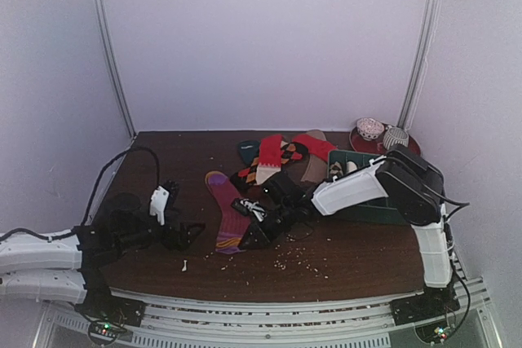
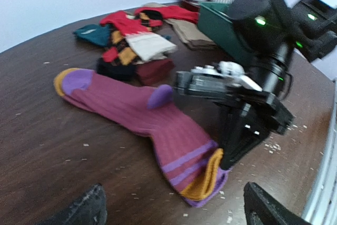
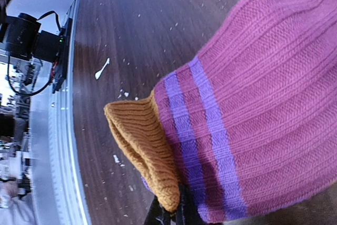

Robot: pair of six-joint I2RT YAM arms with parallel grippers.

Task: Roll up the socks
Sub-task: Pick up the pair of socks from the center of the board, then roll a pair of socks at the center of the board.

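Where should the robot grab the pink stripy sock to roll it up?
At the mustard cuff, coming in from the robot's side. The pink sock lies flat with that end nearest the robot, and the cuff's thick rim stands up a bit, so it is easy to pinch. The right hand pinches it there.

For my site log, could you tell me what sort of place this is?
Likely a robot test cell in a lab: plain panel walls on metal posts enclose a dark table, a mounting rail runs along its near edge, and the right gripper pinches a magenta sock.
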